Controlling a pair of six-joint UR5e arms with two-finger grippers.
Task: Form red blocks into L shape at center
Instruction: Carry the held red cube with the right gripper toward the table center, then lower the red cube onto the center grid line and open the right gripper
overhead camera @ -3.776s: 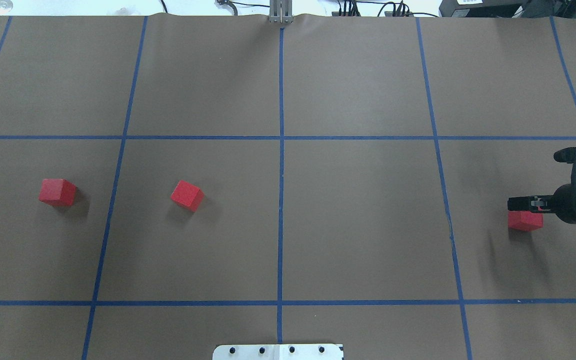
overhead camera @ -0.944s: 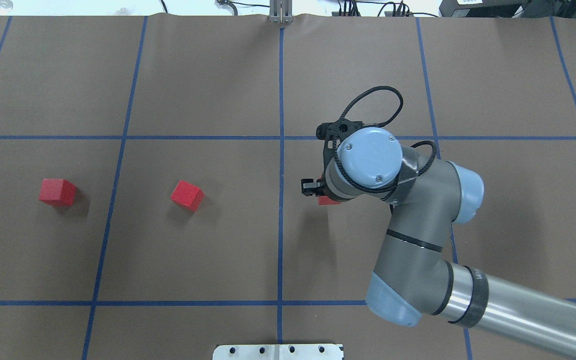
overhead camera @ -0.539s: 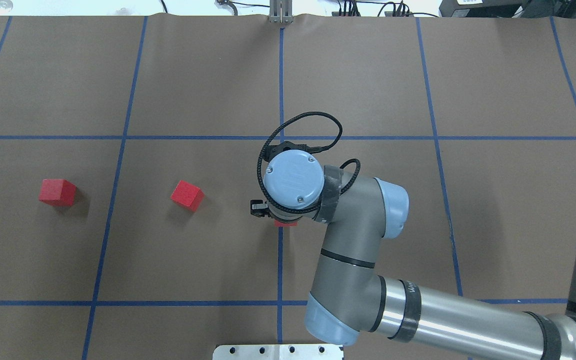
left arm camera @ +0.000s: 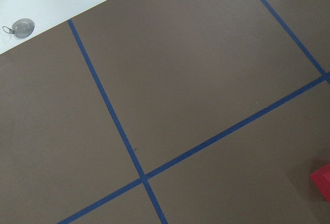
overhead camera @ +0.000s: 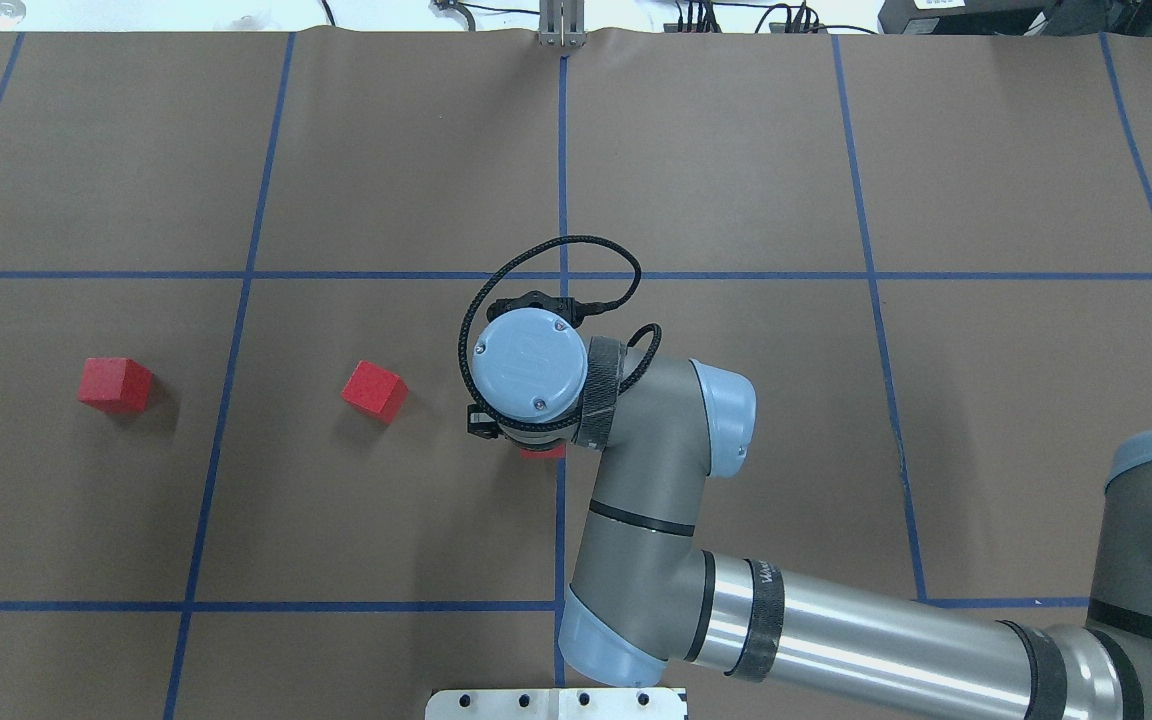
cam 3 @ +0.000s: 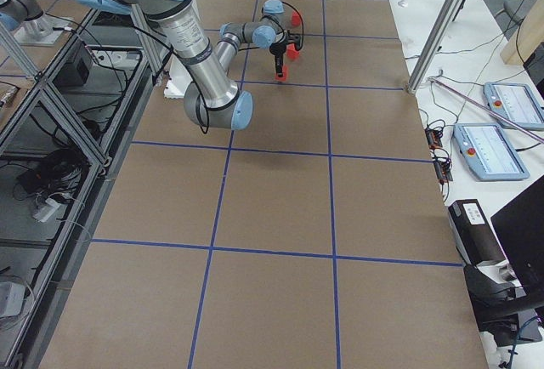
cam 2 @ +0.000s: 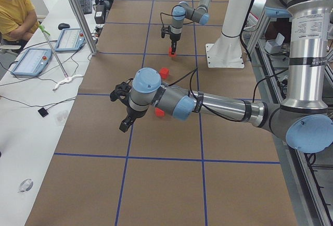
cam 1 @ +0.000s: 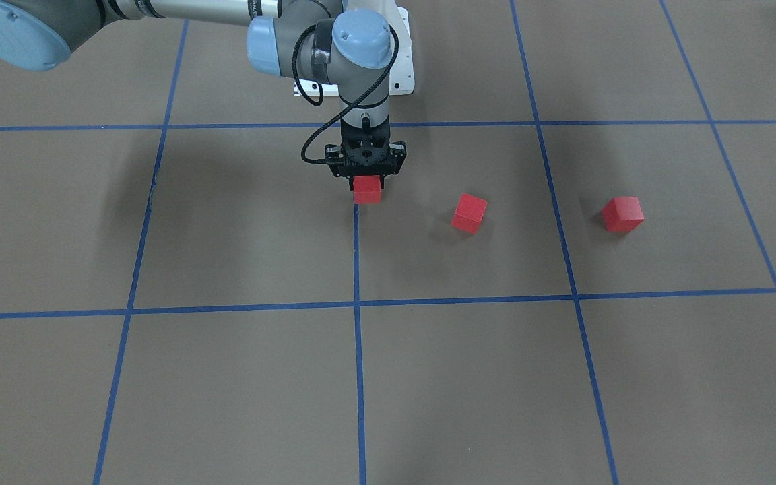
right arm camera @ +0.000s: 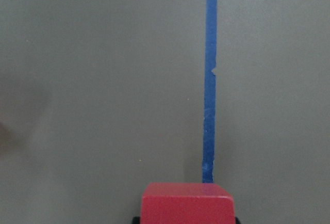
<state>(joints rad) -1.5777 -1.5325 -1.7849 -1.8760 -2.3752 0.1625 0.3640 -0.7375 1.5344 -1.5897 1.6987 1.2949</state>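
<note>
Left hand [cam 2: 125,125]: shows only from the camera at the left end of the counter [overhead camera: 736,150], hanging above the brown paper [overhead camera: 386,520]. Spread or pressed together: cannot tell.

Right hand [cam 1: 368,176]: points straight down at the counter's middle. Jaws pinch two opposite sides of the centre block [cam 1: 367,190], which hangs over the centre line of blue tape [overhead camera: 563,150]. Whether its underside touches the paper: cannot tell.

Red blocks, count three. Overhead, left to right:
- outer block [overhead camera: 114,385], alone in the leftmost square in view
- second block [overhead camera: 374,391], in the next square, turned off the grid, well apart from the outer one
- centre block, mostly hidden under the wrist [overhead camera: 526,375]

None touching another.

All three are cubes, matte, plain-faced, crisp-edged. The paper is flat and ruled by the tape into large squares.
</note>
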